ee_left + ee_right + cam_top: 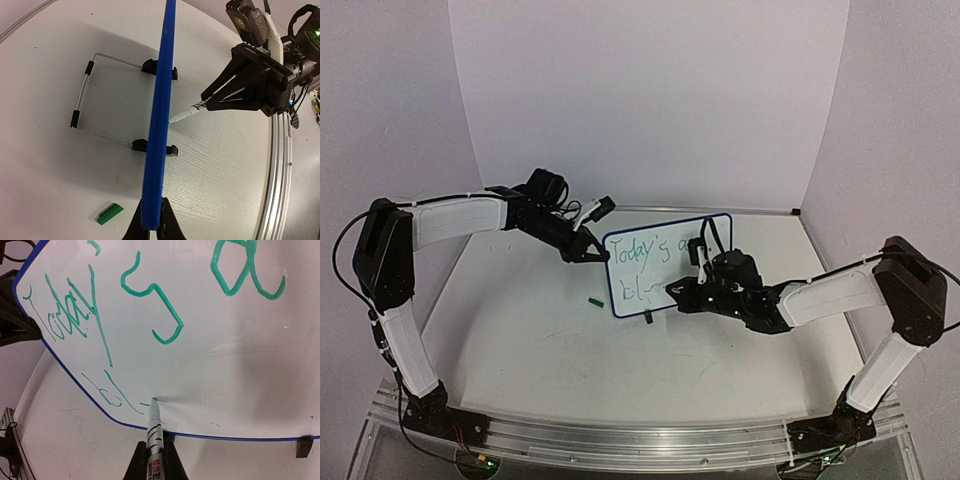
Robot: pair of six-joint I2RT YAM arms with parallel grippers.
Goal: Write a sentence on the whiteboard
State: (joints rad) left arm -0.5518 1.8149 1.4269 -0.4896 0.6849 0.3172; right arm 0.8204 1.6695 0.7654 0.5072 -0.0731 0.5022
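Green sentence [167, 305] half-done on the whiteboard [225, 355]: left pincer [151, 222] pinches its edge, right pincer [155, 454] clamps the marker [153, 425].

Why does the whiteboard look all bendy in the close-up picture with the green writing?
Right wrist view: the wide lens bows the blue border of the whiteboard into a curve, with soft shadow by the tip of the marker. Left wrist view: the metal rail curves likewise. Top view: the board's edges look straight.
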